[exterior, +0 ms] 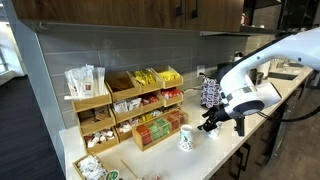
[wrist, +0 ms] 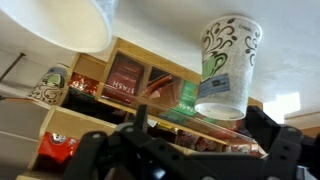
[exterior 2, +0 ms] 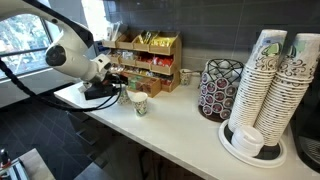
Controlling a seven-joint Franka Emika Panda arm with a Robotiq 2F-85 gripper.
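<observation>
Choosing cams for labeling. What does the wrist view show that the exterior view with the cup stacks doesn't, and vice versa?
Wrist only: the claw seen close, open with its fingers spread; the picture looks upside down. Exterior only: stacked paper cups, pod rack, the whole arm. Both: the patterned paper cup just ahead of the claw, and the wooden organizer behind it.

Your paper cup (exterior: 187,138): white w/ dark swirls & a green patch, upside down, open end down, on the counter (exterior: 228,148), just in front of wooden rack (exterior: 150,125).
</observation>
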